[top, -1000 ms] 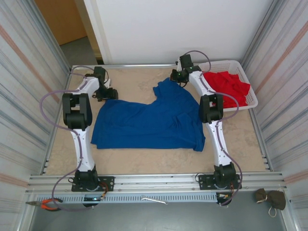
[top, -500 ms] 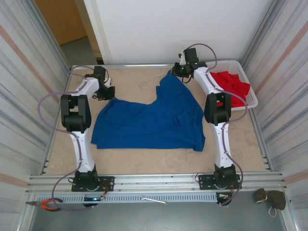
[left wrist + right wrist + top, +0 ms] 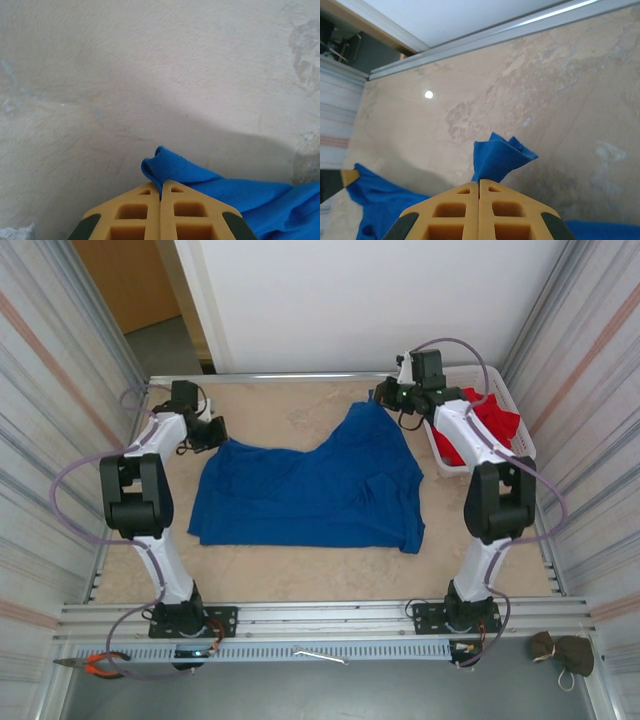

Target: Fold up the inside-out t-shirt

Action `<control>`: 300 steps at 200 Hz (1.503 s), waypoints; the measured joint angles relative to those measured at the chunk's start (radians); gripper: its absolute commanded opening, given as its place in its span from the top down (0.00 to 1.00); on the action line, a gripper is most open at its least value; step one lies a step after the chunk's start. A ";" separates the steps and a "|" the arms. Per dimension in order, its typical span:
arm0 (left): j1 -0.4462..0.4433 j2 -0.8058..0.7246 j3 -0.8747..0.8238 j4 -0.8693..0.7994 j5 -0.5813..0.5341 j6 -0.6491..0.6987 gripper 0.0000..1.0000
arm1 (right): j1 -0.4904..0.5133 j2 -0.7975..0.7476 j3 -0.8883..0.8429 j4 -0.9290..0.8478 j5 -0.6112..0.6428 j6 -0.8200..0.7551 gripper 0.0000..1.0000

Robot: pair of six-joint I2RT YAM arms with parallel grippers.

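Left gripper (image 3: 161, 184) is clamped shut on a small fold of the inside-out t-shirt (image 3: 310, 490) at its far left corner, low over the table (image 3: 270, 405). Right gripper (image 3: 479, 182) is likewise closed on a peaked tip of blue cloth at the far right corner, raised above the tabletop. Between them the shirt lies spread across the table's middle.
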 measured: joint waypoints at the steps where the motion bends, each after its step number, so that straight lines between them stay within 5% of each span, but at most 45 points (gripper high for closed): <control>1: 0.001 0.000 -0.001 0.000 0.002 -0.001 1.00 | 0.000 -0.009 -0.008 0.002 0.000 0.001 1.00; 83: 0.066 -0.122 -0.146 0.063 0.106 -0.100 1.00 | 0.077 -0.427 -0.364 0.018 0.050 0.042 1.00; 192: 0.193 -0.382 -0.583 0.159 0.135 -0.272 1.00 | 0.373 -0.917 -0.863 -0.072 0.320 0.188 1.00; 198: 0.195 -0.396 -0.602 0.164 0.137 -0.279 0.91 | 0.383 -0.944 -0.893 -0.084 0.336 0.203 1.00; 202: 0.195 -0.407 -0.615 0.167 0.138 -0.283 0.81 | 0.389 -0.964 -0.915 -0.092 0.351 0.212 0.92; 213: 0.195 -0.440 -0.650 0.175 0.145 -0.295 0.59 | 0.398 -1.018 -0.964 -0.129 0.380 0.249 0.49; 223: 0.199 -0.471 -0.676 0.176 0.151 -0.307 0.49 | 0.400 -1.062 -0.993 -0.175 0.406 0.274 0.34; 262: 0.212 -0.581 -0.709 0.172 0.143 -0.327 0.36 | 0.363 -1.128 -0.976 -0.300 0.467 0.303 0.34; 300: 0.158 -0.600 -0.629 0.148 0.106 -0.315 0.34 | 0.233 -0.879 -0.815 -0.265 0.344 0.202 0.34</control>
